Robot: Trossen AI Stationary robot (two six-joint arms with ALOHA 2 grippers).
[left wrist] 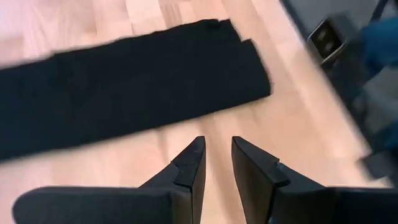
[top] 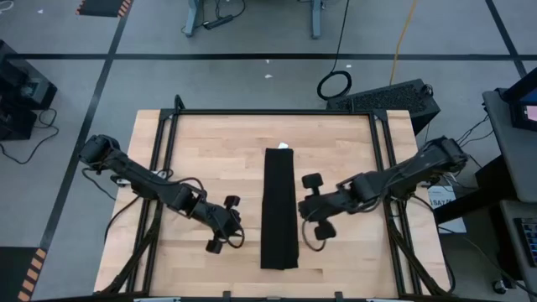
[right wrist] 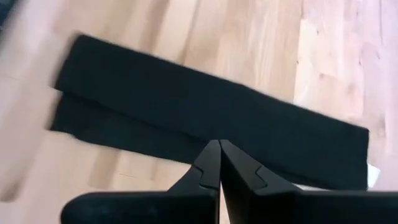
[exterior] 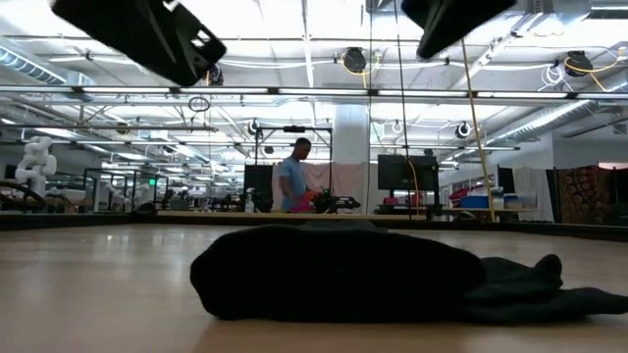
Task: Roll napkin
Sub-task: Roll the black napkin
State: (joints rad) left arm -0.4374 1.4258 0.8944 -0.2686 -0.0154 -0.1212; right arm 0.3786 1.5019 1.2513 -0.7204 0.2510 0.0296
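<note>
The black napkin (top: pixel 279 210) lies flat on the wooden table (top: pixel 201 151), folded into a long narrow strip that runs from the far side to the near side. Its small white tag (top: pixel 284 146) shows at the far end. The napkin also shows in the low view (exterior: pixel 334 279), the left wrist view (left wrist: pixel 124 87) and the right wrist view (right wrist: pixel 205 118). My left gripper (top: pixel 238 223) hovers left of the strip's near half, its fingers (left wrist: pixel 194 155) a narrow gap apart, and is empty. My right gripper (top: pixel 300 210) hovers at the strip's right edge, shut and empty.
Black frame rails (top: pixel 164 168) run along the table's left, right and far sides. Bare wood lies on both sides of the strip. A dark box (top: pixel 390 99) stands on the floor beyond the far right corner. A person (exterior: pixel 292 176) stands far behind the table.
</note>
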